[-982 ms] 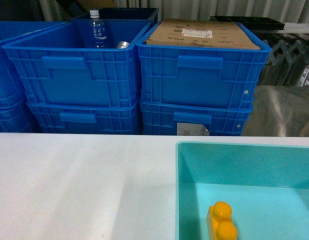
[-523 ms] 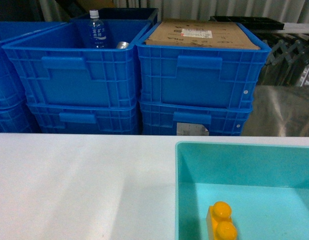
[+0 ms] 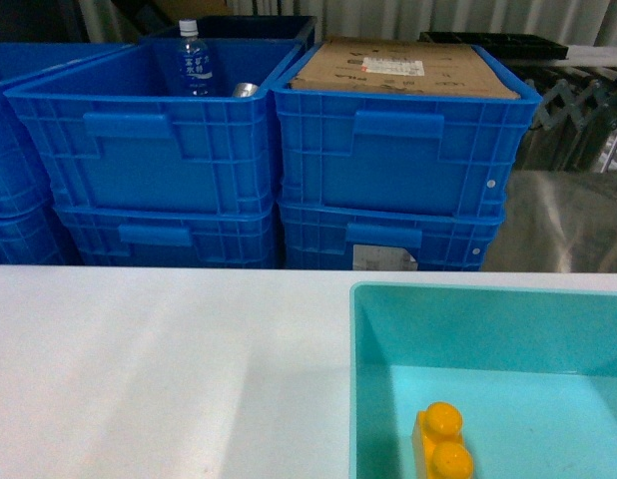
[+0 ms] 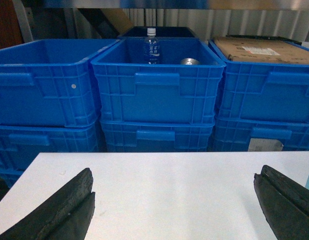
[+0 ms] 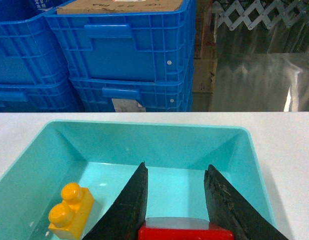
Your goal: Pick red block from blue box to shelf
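A: Right gripper (image 5: 175, 210) — fingers (image 5: 128, 202) narrowed on either side of the red block (image 5: 184, 233), over the blue box (image 5: 144, 137). Full clamp not certain. Yellow brick (image 5: 70, 210) on the box floor, left of the block.

B: Left gripper (image 4: 174, 207) — fingers (image 4: 59, 210) spread wide, holding nothing, above the white table (image 4: 164, 175). Dark blue crates (image 3: 259, 150) stacked behind.
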Available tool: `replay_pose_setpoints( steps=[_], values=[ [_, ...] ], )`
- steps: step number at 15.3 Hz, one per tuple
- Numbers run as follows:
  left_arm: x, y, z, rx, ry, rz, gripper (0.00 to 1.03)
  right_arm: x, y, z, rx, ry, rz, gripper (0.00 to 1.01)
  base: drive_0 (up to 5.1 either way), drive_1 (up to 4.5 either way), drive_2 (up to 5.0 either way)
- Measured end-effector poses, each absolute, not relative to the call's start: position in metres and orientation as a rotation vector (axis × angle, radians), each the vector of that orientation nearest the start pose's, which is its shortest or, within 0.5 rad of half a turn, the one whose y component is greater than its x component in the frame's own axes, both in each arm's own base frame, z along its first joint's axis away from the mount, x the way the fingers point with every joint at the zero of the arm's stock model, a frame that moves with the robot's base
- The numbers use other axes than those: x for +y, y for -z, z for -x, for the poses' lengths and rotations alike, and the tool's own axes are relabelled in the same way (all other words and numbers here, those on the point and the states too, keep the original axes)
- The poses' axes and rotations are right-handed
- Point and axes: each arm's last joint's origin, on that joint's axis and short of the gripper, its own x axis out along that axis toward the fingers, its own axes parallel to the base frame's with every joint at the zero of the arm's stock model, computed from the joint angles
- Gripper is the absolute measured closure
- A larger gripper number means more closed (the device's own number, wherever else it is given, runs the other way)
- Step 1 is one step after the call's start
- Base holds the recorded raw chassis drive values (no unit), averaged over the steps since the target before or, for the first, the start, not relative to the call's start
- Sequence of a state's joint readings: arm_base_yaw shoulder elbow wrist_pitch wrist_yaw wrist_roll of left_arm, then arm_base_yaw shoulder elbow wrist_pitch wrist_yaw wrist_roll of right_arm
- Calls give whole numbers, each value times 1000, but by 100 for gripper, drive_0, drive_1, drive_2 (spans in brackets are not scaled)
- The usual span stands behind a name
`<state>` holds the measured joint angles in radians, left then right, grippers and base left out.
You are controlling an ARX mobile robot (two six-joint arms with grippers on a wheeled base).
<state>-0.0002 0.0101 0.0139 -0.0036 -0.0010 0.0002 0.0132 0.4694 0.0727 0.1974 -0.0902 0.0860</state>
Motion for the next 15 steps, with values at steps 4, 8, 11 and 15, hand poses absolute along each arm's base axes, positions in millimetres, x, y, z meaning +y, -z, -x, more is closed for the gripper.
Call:
replay_pose_setpoints(
  steps=[4, 8, 11, 15],
  values=[
    [0, -167, -97, 0, -1, 0, 5, 4, -164, -128, 204, -95, -93, 73, -97, -97, -97],
    [0, -167, -97, 0, -2, 0, 5, 4, -164, -128, 204, -94, -93, 73, -189, -189, -189],
    [0, -167, -97, 0, -1, 0, 5, 4, -164, -128, 204, -94, -93, 73, -149, -149, -149],
    [0, -167, -97, 0, -1, 0, 5, 4, -165, -128, 203, -94, -93, 73, -153, -153, -153]
  ],
)
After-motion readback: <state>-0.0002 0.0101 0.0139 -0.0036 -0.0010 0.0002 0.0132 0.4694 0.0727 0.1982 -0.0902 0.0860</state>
